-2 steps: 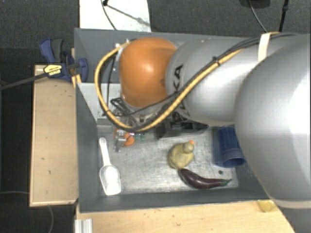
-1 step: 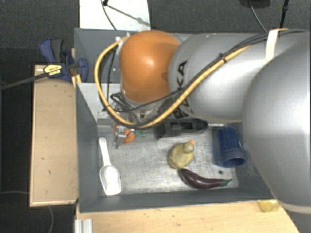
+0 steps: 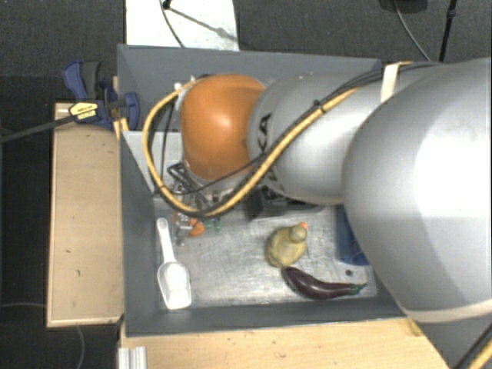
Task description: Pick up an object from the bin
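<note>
Across the right and middle, 1 big silver arm [image 3: 400, 167], stretched in over the grey metal bin [image 3: 231, 277]. At its wrist, a round orange cover [image 3: 219, 121], with a yellow cable [image 3: 164, 114] looped round the left side. Under that cover, low over the left of the bin floor, the dark claw [image 3: 187, 210]; mostly hidden from above, so cannot tell whether spread or pressed together. Half tucked beneath the arm at the right, a blue thing [image 3: 350, 244]. Along the left wall, 1 white scoop [image 3: 171, 271], bowl end toward the front. Near the front right, 1 purple eggplant [image 3: 319, 286], lying flat. Just behind it, 1 tan gourd [image 3: 286, 246] with an orange tip. Right at the claw, just beside the top of the scoop's handle, 1 small orange piece [image 3: 197, 227]; cannot tell whether pinched or merely lying on the floor.
</note>
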